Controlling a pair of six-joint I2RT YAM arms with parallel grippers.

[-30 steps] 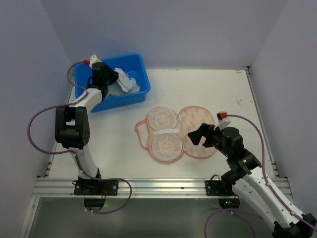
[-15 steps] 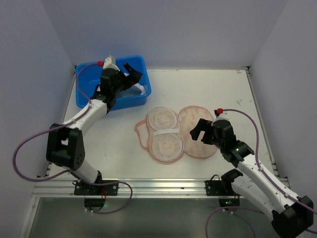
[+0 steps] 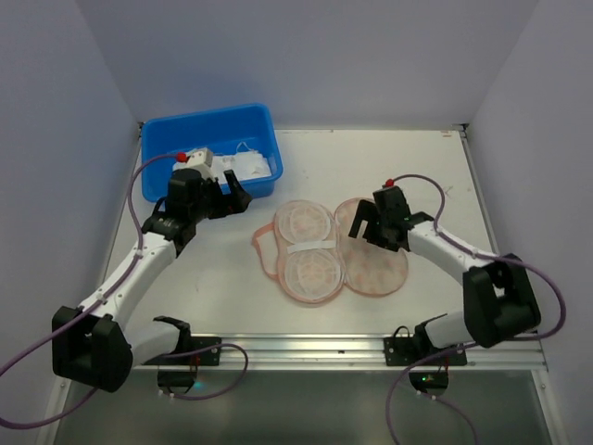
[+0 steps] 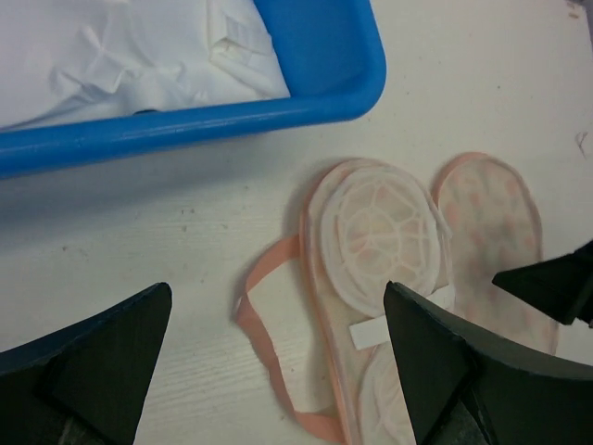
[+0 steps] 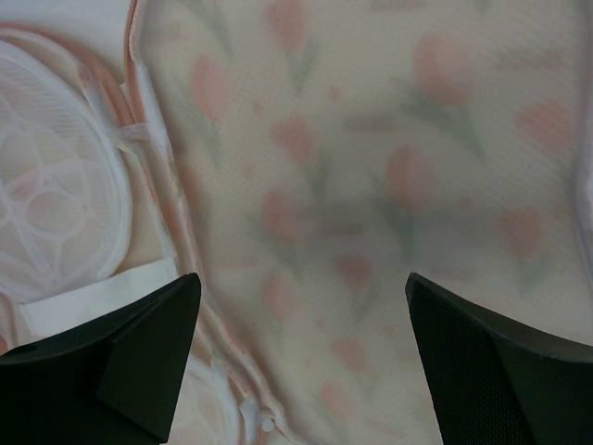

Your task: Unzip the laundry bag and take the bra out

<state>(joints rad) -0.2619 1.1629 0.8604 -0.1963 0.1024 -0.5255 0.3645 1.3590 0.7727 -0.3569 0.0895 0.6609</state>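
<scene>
Right gripper (image 3: 364, 229) is wide open and holds nothing. The laundry bag (image 3: 329, 248) lies unzipped and flat, its flowered flap right under these jaws. Left gripper (image 3: 233, 197) is also wide open and empty, with the bag just ahead of its jaws and the blue tub (image 3: 162, 153) with white cloth (image 3: 255, 167) beyond. Risk: if the right jaws close low, they would likely pinch the flap and drag the bag.

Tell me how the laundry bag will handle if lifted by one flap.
The laundry bag lies opened flat in thin fabric, so it would probably droop rather than stay stiff. It looks light, so a push may slide or wrinkle it. Its loose pink strap could dangle.
</scene>
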